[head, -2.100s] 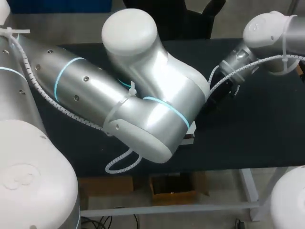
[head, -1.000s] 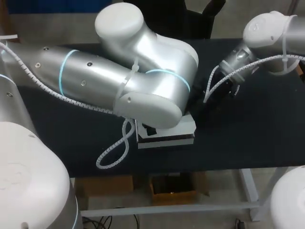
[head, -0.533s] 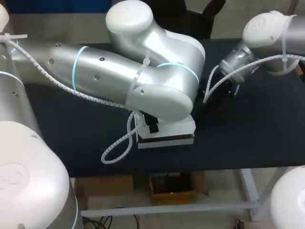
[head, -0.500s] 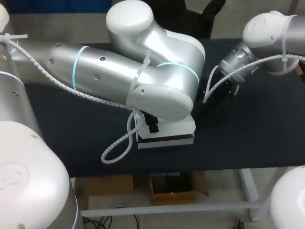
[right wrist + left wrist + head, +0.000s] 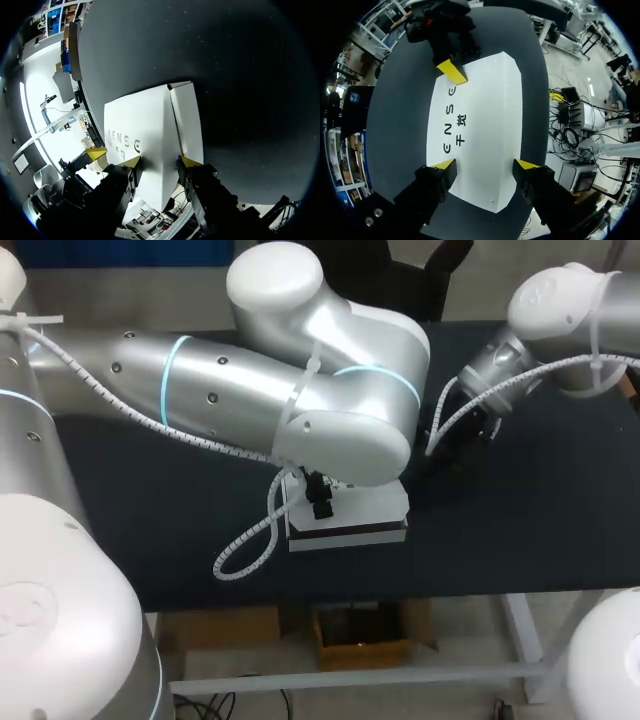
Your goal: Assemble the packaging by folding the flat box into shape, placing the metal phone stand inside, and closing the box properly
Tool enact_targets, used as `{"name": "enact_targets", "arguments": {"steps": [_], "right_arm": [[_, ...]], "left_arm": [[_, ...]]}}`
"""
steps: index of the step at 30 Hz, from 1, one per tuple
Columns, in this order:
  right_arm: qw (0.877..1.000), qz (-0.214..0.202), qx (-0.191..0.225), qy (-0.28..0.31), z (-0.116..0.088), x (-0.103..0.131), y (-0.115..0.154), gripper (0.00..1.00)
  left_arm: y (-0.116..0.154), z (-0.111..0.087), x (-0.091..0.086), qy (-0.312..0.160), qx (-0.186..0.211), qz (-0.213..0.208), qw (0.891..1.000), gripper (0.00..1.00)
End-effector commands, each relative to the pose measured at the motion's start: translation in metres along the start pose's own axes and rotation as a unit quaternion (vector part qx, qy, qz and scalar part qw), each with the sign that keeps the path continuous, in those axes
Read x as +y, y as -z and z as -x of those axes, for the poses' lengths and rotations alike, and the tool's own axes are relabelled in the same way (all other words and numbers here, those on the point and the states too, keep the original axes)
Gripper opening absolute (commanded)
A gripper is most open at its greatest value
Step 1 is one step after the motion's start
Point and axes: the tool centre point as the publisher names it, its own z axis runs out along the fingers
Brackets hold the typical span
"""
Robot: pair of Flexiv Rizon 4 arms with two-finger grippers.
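Note:
The white box (image 5: 362,512) lies flat on the black table (image 5: 520,530), lid down but front flap not tucked in, printed face up. My left gripper (image 5: 484,164) hangs just above its near end (image 5: 480,125), open, with its yellow tips about as far apart as the box is wide. In the head view the left arm hides most of that gripper (image 5: 320,496). My right gripper (image 5: 160,161) is shut on the far end of the box (image 5: 145,130). One of its yellow fingertips (image 5: 451,71) rests on the box's top corner. The phone stand is not visible.
My left arm's big elbow (image 5: 330,410) fills the middle of the head view above the box. My right arm (image 5: 560,310) comes in from the back right. Bare black table lies to the right and in front of the box, whose front edge is close.
The left arm has come down and swung back, uncovering the box's top. Over the last second its elbow drifted slightly right. The box and the right arm have stayed put.

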Motion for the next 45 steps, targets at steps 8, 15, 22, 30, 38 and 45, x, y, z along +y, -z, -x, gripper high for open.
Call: {"name": "enact_targets", "arguments": {"steps": [8,15,22,30,38,45], "right_arm": [[1.0,-0.003,0.0,0.0,0.0,0.002,-0.001,0.44],[1.0,-0.004,-0.002,0.001,-0.002,0.001,-0.001,0.45],[1.0,-0.003,-0.003,0.003,-0.003,-0.001,-0.002,0.45],[1.0,-0.003,-0.004,0.004,-0.003,-0.003,-0.002,0.45],[1.0,-0.004,-0.003,0.004,-0.002,-0.006,-0.003,0.45],[1.0,-0.001,-0.004,0.006,-0.002,-0.009,-0.003,0.45]], "left_arm": [[-0.01,-0.003,-0.008,-0.006,-0.031,0.011,0.999,0.77],[-0.013,0.0,-0.01,-0.003,-0.058,0.011,0.998,0.73],[-0.018,0.007,-0.008,0.001,-0.083,0.007,0.996,0.47],[-0.021,0.005,-0.007,-0.01,-0.121,0.005,0.993,0.44],[-0.031,0.004,-0.004,-0.022,-0.151,0.005,0.988,0.32],[-0.036,0.003,-0.003,-0.03,-0.166,0.003,0.986,0.32]]}}
